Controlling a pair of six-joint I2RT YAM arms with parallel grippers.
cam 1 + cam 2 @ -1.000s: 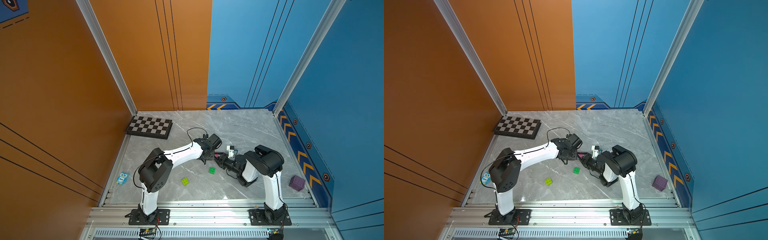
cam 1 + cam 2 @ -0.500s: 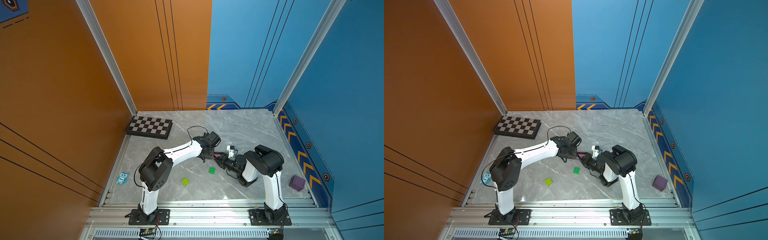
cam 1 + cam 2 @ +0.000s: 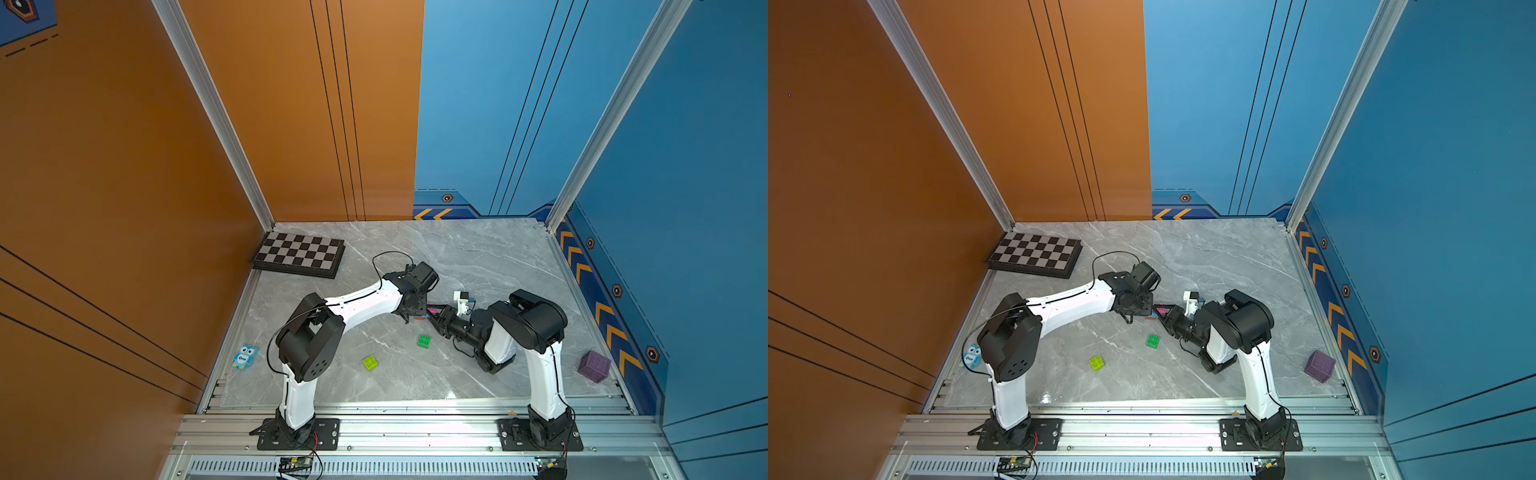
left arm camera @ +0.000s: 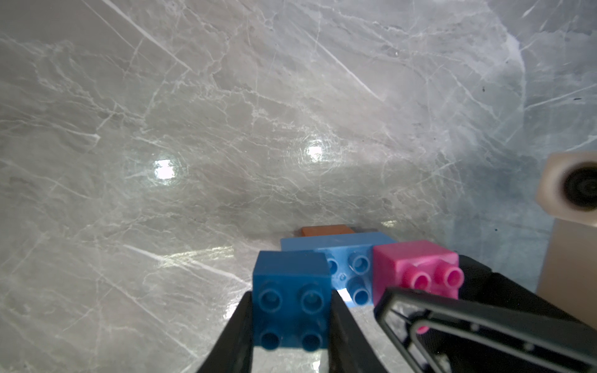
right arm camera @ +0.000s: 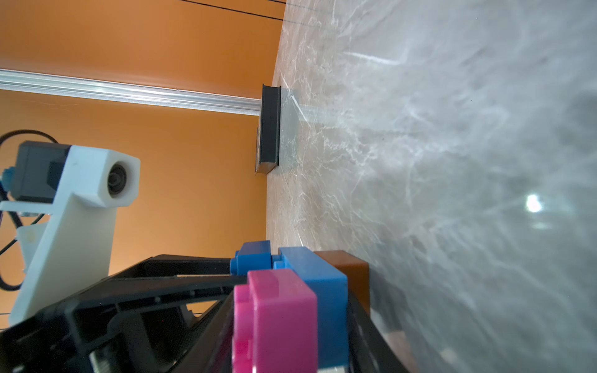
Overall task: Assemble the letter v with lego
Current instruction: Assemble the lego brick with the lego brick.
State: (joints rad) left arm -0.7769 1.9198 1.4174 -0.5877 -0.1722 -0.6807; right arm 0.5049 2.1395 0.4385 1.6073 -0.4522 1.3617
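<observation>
Basically: letter v half-built, both grippers on it

- Location: letter v (image 3: pixel 431 310) stands mid-counter (image 3: pixel 478 257) between the two grippers. Orange brick (image 4: pixel 326 231) sits at the bottom, light-blue brick (image 4: pixel 342 248) on it, pink brick (image 4: pixel 416 268) on top at one end.
- Left gripper (image 4: pixel 292 323): narrowly open, clamped on the flat side walls of the dark blue brick (image 4: pixel 292 290), which is over the other end of the light-blue one. Can't tell if it's fully seated.
- Right gripper (image 5: pixel 284 329): partly closed, gripping the stack at the pink/light-blue level.
- Handling, my read: light, rigid, hard plastic with smooth walls, so slippery under side load. Grip opposing flat walls, never the studs. Stud joints are friction fit; press straight down, since levering likely pops a joint.
- Pose: left arm reaches in from the near left, wrist bent, gripper pointing down. Right arm is folded, elbow high, forearm low, gripper roughly level, rolled sideways, pointing left.
- Loose: green brick (image 3: pixel 424 340) and lime brick (image 3: pixel 370 362) lie nearer, apart from the stack.
</observation>
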